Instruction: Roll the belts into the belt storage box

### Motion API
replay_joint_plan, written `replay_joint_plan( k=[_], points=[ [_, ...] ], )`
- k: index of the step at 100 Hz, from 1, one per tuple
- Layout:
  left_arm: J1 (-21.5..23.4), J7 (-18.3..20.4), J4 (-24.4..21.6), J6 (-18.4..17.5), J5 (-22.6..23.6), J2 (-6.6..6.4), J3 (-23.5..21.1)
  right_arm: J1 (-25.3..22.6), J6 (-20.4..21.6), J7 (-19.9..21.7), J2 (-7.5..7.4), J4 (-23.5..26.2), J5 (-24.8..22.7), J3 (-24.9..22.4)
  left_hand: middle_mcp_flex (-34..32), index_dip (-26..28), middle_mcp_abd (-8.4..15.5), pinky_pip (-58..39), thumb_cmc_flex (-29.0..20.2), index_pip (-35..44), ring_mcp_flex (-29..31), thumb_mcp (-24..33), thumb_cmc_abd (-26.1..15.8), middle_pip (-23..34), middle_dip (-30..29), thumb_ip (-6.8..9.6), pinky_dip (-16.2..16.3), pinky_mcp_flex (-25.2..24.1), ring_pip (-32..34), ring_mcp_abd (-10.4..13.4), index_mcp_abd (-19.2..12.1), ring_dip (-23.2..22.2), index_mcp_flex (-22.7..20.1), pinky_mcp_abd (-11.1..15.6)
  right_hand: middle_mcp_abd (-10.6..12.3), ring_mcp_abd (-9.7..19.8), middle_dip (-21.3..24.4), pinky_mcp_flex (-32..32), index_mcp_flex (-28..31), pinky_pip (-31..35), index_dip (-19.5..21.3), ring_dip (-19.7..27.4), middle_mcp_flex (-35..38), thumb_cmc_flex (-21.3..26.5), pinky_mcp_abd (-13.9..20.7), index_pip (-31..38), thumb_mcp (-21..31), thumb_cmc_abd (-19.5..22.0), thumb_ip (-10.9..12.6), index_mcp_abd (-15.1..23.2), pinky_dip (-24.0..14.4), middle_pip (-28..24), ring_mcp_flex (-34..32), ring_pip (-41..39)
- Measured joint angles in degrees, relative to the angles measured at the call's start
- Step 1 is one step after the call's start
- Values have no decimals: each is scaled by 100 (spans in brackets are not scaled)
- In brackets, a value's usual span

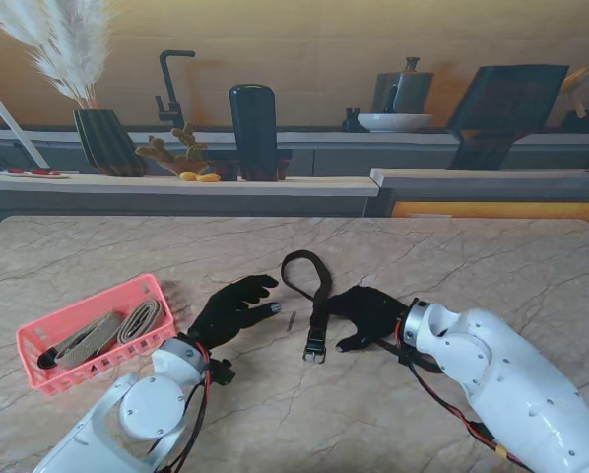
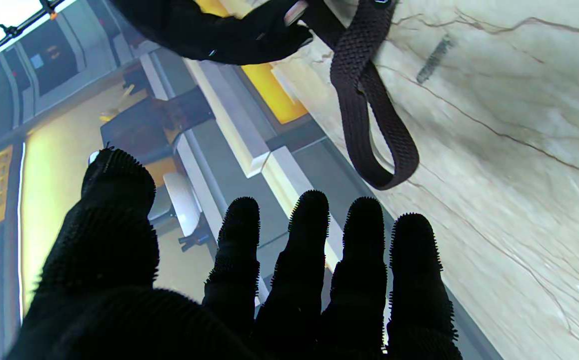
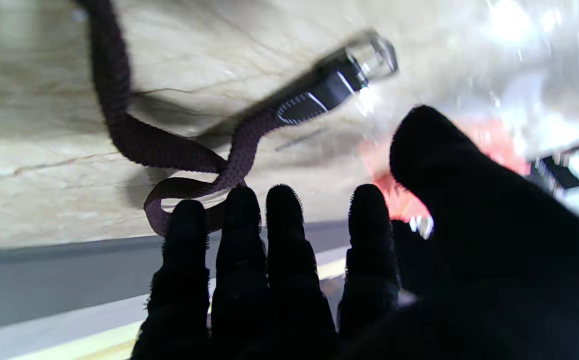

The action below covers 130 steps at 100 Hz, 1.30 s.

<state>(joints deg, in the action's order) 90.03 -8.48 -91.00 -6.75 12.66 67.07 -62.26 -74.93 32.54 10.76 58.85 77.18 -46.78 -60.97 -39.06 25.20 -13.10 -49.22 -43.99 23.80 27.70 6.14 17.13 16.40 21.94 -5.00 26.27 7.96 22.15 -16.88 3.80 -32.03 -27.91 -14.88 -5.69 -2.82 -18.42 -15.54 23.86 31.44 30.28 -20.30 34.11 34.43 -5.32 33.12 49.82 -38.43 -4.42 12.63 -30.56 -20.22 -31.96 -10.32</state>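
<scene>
The stand view shows the pink storage box (image 1: 96, 333) near the table's (image 1: 452, 256) left edge, two rolled belts inside. The dark belt (image 1: 314, 296) lies mid-table, its long axis running away from the robot, buckle (image 1: 315, 350) nearest. The left hand (image 1: 230, 308) is open beside it; the right hand (image 1: 366, 311) is part open near the strap, not gripping it.

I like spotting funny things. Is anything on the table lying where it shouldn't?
Maybe the small grey mark on the table top, between the left hand and the dark belt. I can't tell what it is.

Dark brown woven belt (image 1: 319, 286), pink basket (image 1: 38, 340), seemingly beige-veined marble table (image 1: 472, 256).
</scene>
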Motion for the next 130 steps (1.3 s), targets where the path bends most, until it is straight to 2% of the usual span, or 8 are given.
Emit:
replay_joint_plan(
  k=[13, 26, 40, 75, 90, 104, 117, 130],
  points=[
    [-41, -31, 29, 6, -242, 66, 36, 245, 216, -993, -59, -282, -1024, 365, -4, 0, 0, 1, -1, -5, 0, -13, -71, -1, 0, 0, 0, 8, 0, 1, 0, 1, -1, -8, 1, -6, 6, 119, -77, 0, -1, 0, -117, -93, -93, 79, 13, 0, 0, 395, 0, 65, 242, 7],
    [-25, -15, 9, 56, -195, 75, 17, 616, 212, -1505, -89, -684, -1193, 897, -11, 0, 0, -65, -1, -7, 3, -66, -71, -1, 0, 0, 0, 76, 0, 1, 0, 1, -30, -71, -11, -36, 7, 267, -65, 0, -2, 0, -271, -232, -165, 235, 78, -11, -2, 492, 1, 53, 420, -1],
    [28, -32, -19, 62, -215, 82, -41, 1226, -95, -2574, -89, -1337, -1624, 1866, -14, 0, 0, -183, -3, -7, 90, -70, -71, -1, 0, 0, 0, 132, 13, 1, 0, 1, -30, -128, -67, -72, 22, 392, -63, 0, -4, 0, -493, -346, -241, 306, 119, -43, -2, 516, 1, -45, 636, -107],
    [57, -119, -28, 80, -261, 102, -105, 2383, -251, -2521, 181, -2482, -579, 3557, -23, 0, 0, -271, -52, -7, 146, -131, -139, -1, 72, 0, 21, 166, 125, 1, 0, -52, -31, -173, -276, -232, 3, 701, -389, 0, -1, 0, -1230, -388, -354, 432, 211, -43, -3, 635, 1, -165, 1122, -204],
    [58, -120, -29, 111, -341, 110, -118, 2756, -246, -2715, 361, -2904, -283, 4153, -26, -9, 0, -306, -52, -9, 146, -135, -139, -1, 74, 0, 57, 166, 147, 1, 0, -56, -164, -214, -239, -209, 6, 815, -400, -6, -22, 0, -1379, -812, -385, 496, 320, 84, -101, 712, 1, -168, 1251, -151],
    [68, -144, -37, 121, -350, 116, -127, 3013, -228, -2825, 551, -3236, 20, 4558, -27, -9, 0, -342, -53, -9, 146, -203, -200, -1, 94, 0, 60, 169, 165, 1, 0, -77, -164, -228, -200, -176, 84, 806, -225, -21, 58, 0, -1085, -676, -474, 912, 108, 133, -214, 1114, 2, -276, 1248, -289],
    [83, -162, -56, 141, -404, 126, -133, 3291, 26, -3261, 956, -4023, 387, 5009, -29, -9, 0, -344, -56, -9, 237, -205, -200, -1, 107, 0, 71, 186, 184, 1, 0, -117, -164, -233, -30, -155, 75, 628, 450, -21, -980, -68, -652, -318, -530, 1545, -593, 293, -652, 1506, 5, -285, 1147, -438],
    [94, -174, -67, 151, -426, 134, -137, 3315, 59, -3544, 1203, -4369, 400, 5079, -94, -9, 0, -348, -112, -10, 246, -269, -265, -1, 127, 0, 73, 205, 196, 1, 0, -118, -164, -236, 76, -216, 82, 526, 956, 192, -1052, -101, -113, 253, -766, 2129, -716, 817, -631, 1579, 6, -382, 896, -566]
  ],
)
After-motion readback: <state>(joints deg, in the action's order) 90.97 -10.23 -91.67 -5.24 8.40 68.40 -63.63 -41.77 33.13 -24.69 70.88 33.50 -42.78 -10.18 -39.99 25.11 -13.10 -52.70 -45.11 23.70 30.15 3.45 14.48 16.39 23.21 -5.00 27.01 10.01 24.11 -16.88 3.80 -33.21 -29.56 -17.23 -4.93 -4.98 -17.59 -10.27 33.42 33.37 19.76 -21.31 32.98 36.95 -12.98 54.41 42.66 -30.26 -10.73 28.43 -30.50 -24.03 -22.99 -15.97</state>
